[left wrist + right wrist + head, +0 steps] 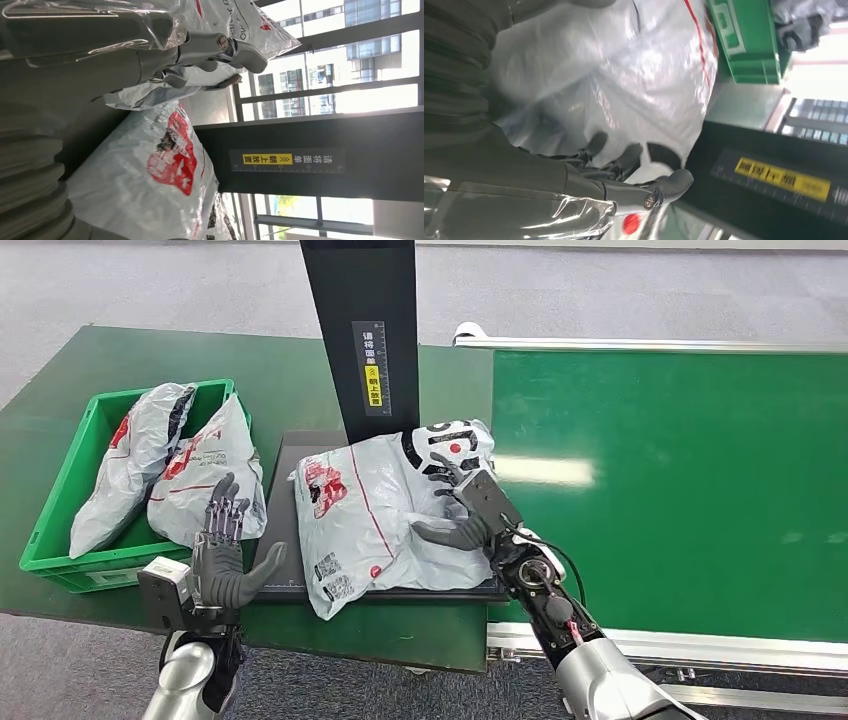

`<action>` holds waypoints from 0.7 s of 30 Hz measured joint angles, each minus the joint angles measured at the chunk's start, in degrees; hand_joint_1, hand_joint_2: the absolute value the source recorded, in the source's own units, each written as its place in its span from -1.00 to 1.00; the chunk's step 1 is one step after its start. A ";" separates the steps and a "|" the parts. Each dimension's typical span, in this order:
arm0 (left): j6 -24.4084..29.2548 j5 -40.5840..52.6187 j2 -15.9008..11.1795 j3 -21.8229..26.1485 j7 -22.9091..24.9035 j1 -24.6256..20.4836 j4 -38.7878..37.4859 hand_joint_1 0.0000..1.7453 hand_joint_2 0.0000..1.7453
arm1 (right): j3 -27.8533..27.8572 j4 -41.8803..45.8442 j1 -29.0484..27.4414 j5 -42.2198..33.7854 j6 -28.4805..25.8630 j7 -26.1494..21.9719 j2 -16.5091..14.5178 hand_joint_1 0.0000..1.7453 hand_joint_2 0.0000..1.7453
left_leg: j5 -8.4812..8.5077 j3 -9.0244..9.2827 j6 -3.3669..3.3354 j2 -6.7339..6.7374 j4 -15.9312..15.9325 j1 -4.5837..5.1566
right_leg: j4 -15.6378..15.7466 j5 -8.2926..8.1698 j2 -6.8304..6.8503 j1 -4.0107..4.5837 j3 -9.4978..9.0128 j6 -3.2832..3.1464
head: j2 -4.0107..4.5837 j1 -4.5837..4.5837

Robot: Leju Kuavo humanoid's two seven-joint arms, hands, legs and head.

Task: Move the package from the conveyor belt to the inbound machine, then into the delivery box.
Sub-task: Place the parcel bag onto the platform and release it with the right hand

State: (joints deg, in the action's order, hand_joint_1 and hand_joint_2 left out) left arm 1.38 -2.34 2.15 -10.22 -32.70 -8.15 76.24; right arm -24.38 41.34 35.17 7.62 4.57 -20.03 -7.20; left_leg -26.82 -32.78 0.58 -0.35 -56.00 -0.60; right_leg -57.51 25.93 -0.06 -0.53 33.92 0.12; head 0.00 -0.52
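Package handling comes first from the head view: we see the soft white plastic mailer lying flat on the dark scanner plate at the foot of the black post, and our right hand lies on its right edge, fingers and thumb on top, open and not holding it. Our left hand hovers spread and empty just beside the plate, between the mailer and the green box, which holds two similar bags. From the left wrist we see fingers apart, touching nothing. From the right wrist, dark fingers press into crinkled film. We judge it light, floppy and slippery; gathering a fold near an edge should hold best.
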 joint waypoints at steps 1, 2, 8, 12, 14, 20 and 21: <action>0.00 -0.01 -0.01 -0.01 0.00 0.00 0.00 -1.00 1.00 | 0.63 -0.01 -0.23 -0.79 0.16 0.01 0.02 -1.00 1.00 | 0.00 0.00 0.00 0.01 0.00 0.00 | 0.00 0.00 0.00 0.00 0.00 0.00 | 0.00 0.00; 0.00 -0.01 -0.02 -0.01 0.00 0.01 0.00 -1.00 1.00 | 1.14 -0.01 -0.48 -1.30 0.14 0.02 0.04 -1.00 1.00 | 0.00 0.00 0.00 0.01 0.00 0.00 | 0.00 0.00 0.00 0.00 0.00 0.00 | 0.00 0.01; 0.00 -0.02 -0.03 -0.01 0.00 0.03 0.00 -1.00 1.00 | 2.37 -0.01 -1.52 -2.29 -0.31 0.01 0.07 -1.00 1.00 | 0.00 -0.01 0.00 0.01 0.00 0.01 | 0.00 0.00 0.00 -0.01 0.00 0.00 | 0.00 -0.01; 0.00 -0.01 -0.03 -0.04 0.00 0.02 0.00 -1.00 1.00 | 2.67 0.08 -1.87 -2.97 -1.22 -0.76 0.07 -1.00 1.00 | 0.00 0.00 0.00 0.01 0.00 0.00 | 0.00 0.00 0.00 0.00 0.00 0.00 | 0.00 -0.01; 0.00 -0.01 -0.02 -0.14 0.00 0.03 -0.02 -1.00 1.00 | 2.88 0.88 -2.48 -3.74 -2.72 -2.81 0.07 -1.00 1.00 | 0.00 0.00 0.00 0.01 0.00 0.00 | 0.00 0.00 0.00 0.00 0.01 0.00 | 0.00 0.00; -0.12 0.26 0.06 -0.95 -0.05 0.04 -0.15 -1.00 1.00 | 3.39 8.75 -6.40 -4.61 -11.25 -11.65 0.11 -1.00 1.00 | -0.02 -0.01 0.00 0.01 0.00 0.00 | 0.00 0.01 0.00 0.00 0.02 0.01 | 0.00 -0.01; -0.22 0.67 0.05 -1.25 -0.16 0.04 -0.21 -1.00 1.00 | 3.46 10.79 -7.38 -4.92 -12.10 -12.44 0.14 -1.00 1.00 | -0.02 -0.01 0.00 0.01 0.00 0.00 | 0.00 0.01 0.00 0.00 0.03 0.01 | 0.00 -0.01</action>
State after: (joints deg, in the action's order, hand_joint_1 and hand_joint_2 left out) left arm 1.16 -1.67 2.20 -11.46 -32.86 -8.11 76.03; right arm -20.91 52.14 27.79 2.70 -7.53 -32.46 -7.05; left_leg -26.84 -32.80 0.58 -0.35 -56.01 -0.59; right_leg -57.51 25.94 -0.06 -0.53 33.95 0.13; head 0.00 -0.52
